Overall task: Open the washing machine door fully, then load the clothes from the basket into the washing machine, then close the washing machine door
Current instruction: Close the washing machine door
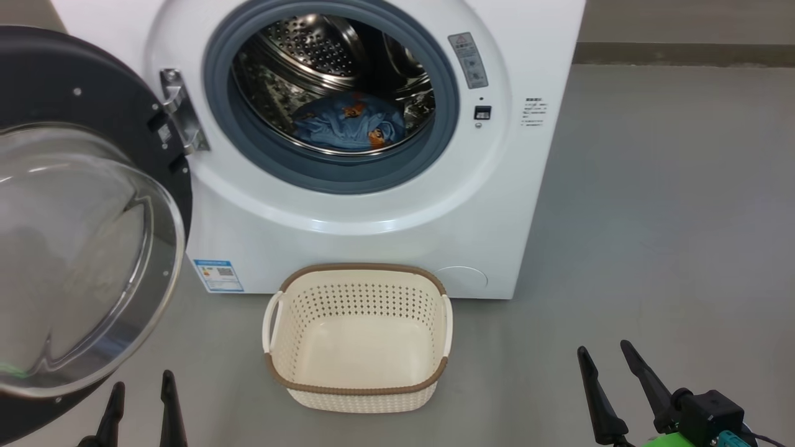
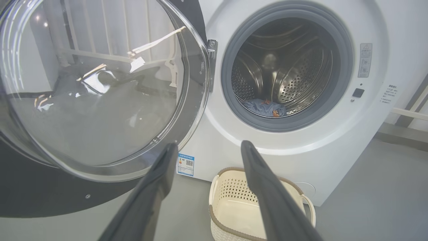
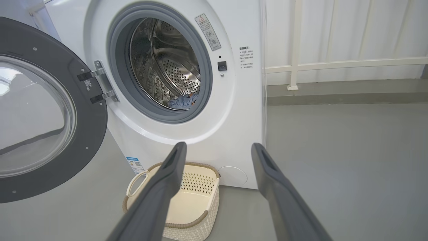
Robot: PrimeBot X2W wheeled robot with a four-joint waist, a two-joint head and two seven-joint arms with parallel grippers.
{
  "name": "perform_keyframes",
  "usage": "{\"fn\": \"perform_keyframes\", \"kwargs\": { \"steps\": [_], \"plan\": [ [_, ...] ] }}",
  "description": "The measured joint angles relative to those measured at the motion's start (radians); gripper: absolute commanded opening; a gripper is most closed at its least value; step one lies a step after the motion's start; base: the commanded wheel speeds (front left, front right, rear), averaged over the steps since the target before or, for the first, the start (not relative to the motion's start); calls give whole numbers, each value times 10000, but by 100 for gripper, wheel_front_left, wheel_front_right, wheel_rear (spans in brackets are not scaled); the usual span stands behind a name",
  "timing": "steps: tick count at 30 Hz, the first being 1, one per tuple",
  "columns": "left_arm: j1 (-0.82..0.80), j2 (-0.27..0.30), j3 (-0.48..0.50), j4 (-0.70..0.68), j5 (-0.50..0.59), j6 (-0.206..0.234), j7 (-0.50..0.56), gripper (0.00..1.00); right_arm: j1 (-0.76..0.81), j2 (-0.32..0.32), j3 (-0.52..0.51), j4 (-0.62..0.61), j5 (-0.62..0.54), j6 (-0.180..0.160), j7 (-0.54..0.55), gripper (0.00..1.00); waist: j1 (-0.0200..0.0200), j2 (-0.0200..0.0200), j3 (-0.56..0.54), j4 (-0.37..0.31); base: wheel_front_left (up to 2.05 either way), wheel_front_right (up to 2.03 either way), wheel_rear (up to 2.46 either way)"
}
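In the head view we are logging the washing machine door (image 1: 62, 68) swung open at left, the clothes (image 1: 348, 124) lying inside the washing machine (image 1: 372, 242), the basket (image 1: 360, 268) standing just before it. In the left wrist view we are noting the left gripper (image 2: 209, 144), jaws spread; in the right wrist view, the right gripper (image 3: 219, 144), jaws spread.

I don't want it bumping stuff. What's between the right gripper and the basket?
Only bare grey floor, the head view shows, from right gripper to basket.
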State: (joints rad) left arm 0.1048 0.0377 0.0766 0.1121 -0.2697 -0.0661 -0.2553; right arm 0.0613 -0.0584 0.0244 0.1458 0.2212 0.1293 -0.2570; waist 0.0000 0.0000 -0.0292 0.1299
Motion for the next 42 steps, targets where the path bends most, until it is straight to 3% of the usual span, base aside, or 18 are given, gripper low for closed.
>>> {"fn": "perform_keyframes", "kwargs": {
  "steps": [42],
  "plan": [
    [37, 2, 94, -4, 6, -2, 0, 100, -1, 2, 98, 17, 0, 0, 0, 100, 0, 0, -134, 3188, 0, 0, 0]
  ]
}}
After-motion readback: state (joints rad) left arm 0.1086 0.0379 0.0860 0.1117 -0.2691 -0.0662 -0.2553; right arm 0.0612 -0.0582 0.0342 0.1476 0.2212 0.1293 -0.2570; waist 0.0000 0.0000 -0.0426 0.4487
